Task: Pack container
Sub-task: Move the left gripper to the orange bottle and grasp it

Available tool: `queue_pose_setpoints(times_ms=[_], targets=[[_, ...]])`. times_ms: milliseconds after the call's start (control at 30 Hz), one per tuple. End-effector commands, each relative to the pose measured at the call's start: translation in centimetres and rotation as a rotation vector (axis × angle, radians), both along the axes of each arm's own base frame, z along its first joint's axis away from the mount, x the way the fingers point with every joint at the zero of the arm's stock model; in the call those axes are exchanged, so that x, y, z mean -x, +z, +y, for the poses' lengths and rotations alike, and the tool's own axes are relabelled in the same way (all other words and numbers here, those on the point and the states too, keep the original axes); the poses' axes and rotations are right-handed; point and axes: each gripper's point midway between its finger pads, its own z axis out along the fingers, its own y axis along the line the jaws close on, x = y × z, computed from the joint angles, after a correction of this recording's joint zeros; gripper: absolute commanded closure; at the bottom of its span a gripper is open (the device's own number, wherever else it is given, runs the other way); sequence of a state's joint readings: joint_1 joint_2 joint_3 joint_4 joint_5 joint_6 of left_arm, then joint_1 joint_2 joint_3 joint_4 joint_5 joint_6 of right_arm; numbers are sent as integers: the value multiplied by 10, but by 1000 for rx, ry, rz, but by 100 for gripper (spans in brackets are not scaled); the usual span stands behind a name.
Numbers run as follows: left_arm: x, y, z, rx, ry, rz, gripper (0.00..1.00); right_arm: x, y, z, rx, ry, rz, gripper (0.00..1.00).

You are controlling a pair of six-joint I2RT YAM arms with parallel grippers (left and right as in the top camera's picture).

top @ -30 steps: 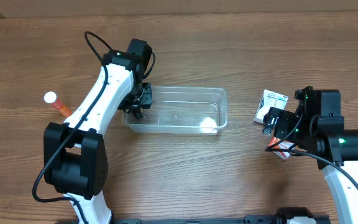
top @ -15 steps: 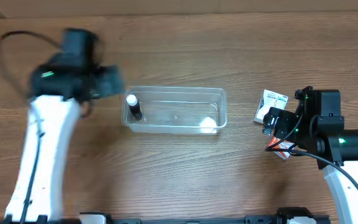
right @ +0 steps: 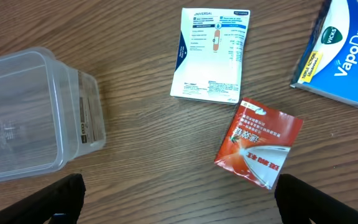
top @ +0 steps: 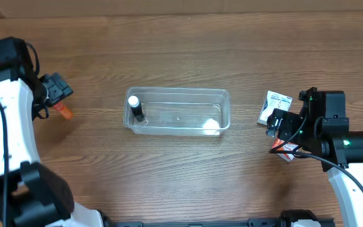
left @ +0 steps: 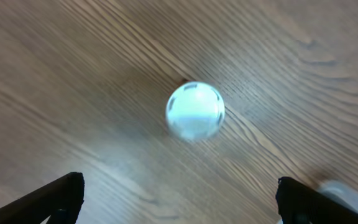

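Your left gripper (left: 178,188) hangs wide open over the white-capped orange tube (left: 195,111), having swung away from the container (top: 178,91) at table centre. A small bottle (top: 135,108) now stands in its left end, where that gripper reached a second ago: one more item packed.

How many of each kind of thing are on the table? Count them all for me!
Clear container: 1
Bottles and tubes: 2 (dark bottle inside the container, orange tube outside it)
Packets: 3 (white packet, red packet, Vicks packet)
Total: 6
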State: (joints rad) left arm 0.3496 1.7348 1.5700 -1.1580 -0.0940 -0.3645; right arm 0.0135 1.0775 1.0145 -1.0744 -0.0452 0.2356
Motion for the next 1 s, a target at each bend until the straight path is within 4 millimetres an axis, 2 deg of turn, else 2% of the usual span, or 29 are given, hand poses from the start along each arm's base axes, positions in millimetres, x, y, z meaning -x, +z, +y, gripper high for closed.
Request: queue_pose_setpoints(times_ms=[0,133,233,267,333,467,567,767,900,967], targets=[[-8,-31,6,30,6,59,0,-4,11,-1,-4,-7,-34,0],[-17,-58,10,42,4,95,0,-4,11,-1,-3,-7,-33,0],[-22,-63,12,33,-16,93,0,-4,11,-1,-3,-7,-33,0],[-23,-63,14,24,-15,89,4,-4,11,-1,-3,-7,-33,0],[-25,-63,17,7,-12,83,18,-4,11,-1,-3,-7,-33,0],[-26,-62,18,5,-12,80,60,-4,11,-1,-3,-7,-33,0],[-26,-62,18,5,-13,80,70,-4,11,-1,-3,-7,-33,0],[-24,-63,17,8,-20,88,85,-4,11,-1,-3,-7,-34,0],[-19,-62,5,66,-31,98,95,-4,11,-1,-3,-7,-34,0],[-18,-56,-2,97,-39,84,96,-4,11,-1,-3,-7,-33,0]])
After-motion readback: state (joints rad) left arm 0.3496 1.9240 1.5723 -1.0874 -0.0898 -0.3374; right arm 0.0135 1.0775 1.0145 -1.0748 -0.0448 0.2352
